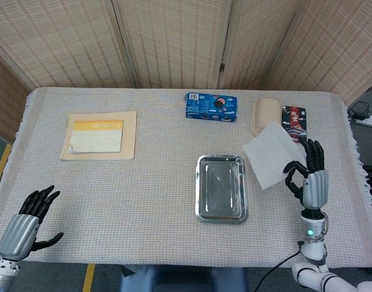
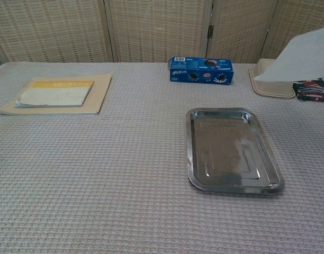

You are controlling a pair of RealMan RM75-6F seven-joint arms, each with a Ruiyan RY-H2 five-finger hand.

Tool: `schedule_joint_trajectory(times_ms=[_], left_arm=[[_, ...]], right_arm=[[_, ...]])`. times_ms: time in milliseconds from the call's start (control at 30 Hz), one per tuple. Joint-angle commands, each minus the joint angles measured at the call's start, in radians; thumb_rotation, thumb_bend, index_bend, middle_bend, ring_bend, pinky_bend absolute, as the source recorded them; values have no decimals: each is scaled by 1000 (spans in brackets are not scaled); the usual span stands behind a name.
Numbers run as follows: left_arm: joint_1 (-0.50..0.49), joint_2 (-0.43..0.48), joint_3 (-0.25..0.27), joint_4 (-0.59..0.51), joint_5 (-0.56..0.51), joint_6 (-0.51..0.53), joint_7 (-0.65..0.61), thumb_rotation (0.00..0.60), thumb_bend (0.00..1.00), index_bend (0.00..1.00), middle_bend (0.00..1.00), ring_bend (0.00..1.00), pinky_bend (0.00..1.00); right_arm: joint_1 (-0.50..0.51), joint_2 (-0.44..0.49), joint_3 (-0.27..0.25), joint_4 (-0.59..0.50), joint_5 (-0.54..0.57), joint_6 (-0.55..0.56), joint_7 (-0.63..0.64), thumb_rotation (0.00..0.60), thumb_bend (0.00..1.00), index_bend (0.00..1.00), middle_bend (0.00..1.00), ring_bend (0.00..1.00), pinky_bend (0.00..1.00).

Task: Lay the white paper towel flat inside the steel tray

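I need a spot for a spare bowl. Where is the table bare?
Bare cloth lies between the notebook and steel tray, and along the front edge. The far right is crowded: red-and-black box, beige container, paper towel.

High head view; low chest view; shared tray (image 1: 221, 210).

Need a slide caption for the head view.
Right hand holds white paper towel beside the empty steel tray.
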Motion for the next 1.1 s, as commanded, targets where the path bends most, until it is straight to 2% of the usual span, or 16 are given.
schedule_joint_trajectory(times_ms=[33, 300, 500, 833, 900, 1100], left_arm=[[-1, 5, 0, 0, -2, 0, -12, 600, 250, 0, 0, 0, 0], [-2, 17, 3, -3, 1, 0, -46, 600, 251, 0, 0, 0, 0], [-1, 24, 5, -5, 7, 6, -62, 600, 252, 0, 0, 0, 0], [3, 31, 8, -7, 19, 19, -74, 600, 254, 0, 0, 0, 0], [3, 32, 8, -6, 19, 19, -75, 600, 255, 0, 0, 0, 0], [3, 31, 9, -8, 20, 15, -71, 600, 258, 0, 0, 0, 0]], right_arm=[[49, -72, 3, 53, -22, 16, -19, 600, 695, 663, 124, 61, 0], [82, -266, -79, 305, -23, -94, -17, 600, 694, 663, 118, 59, 0], [82, -364, -128, 433, -25, -163, 31, 600, 694, 663, 115, 60, 0], [52, -403, -191, 499, -46, -170, 37, 600, 694, 652, 100, 47, 0], [42, -400, -199, 501, -46, -167, 35, 600, 693, 623, 96, 44, 0], [10, -380, -227, 483, -48, -194, -34, 600, 694, 416, 8, 1, 0]])
